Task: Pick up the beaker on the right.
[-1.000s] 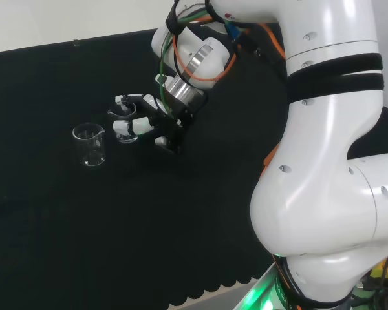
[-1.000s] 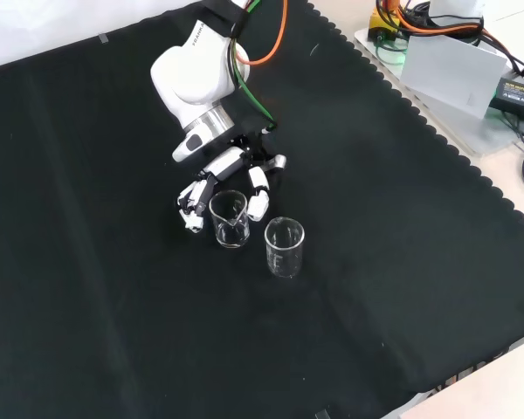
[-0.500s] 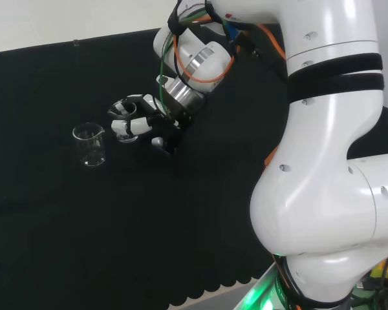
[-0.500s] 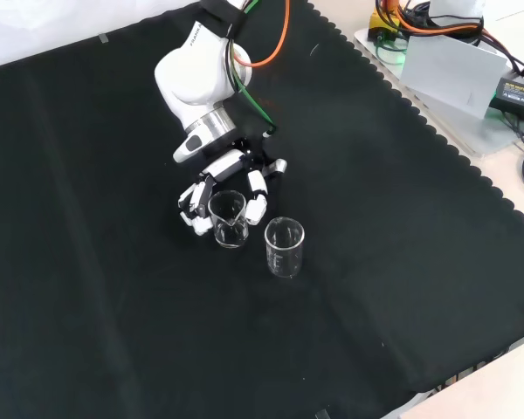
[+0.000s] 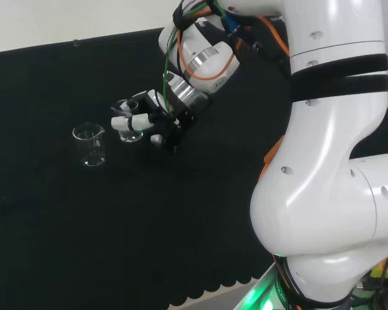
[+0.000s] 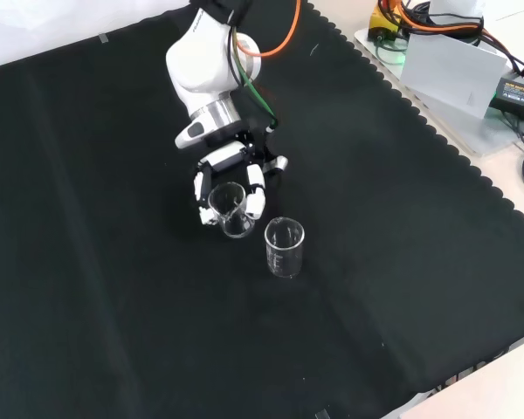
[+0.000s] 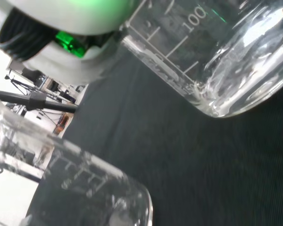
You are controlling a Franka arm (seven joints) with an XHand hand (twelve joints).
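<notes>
Raised off the cloth [image 6: 105, 288] since a moment ago, hand [image 6: 230, 175] with fingers curled round a beaker [image 6: 230, 210] (clear glass), just beside the second beaker [image 6: 285, 248].

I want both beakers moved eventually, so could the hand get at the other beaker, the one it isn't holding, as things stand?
Probably not yet: the hand has its fingers curled around one beaker. The free beaker stands apart on open cloth, unobstructed.
</notes>
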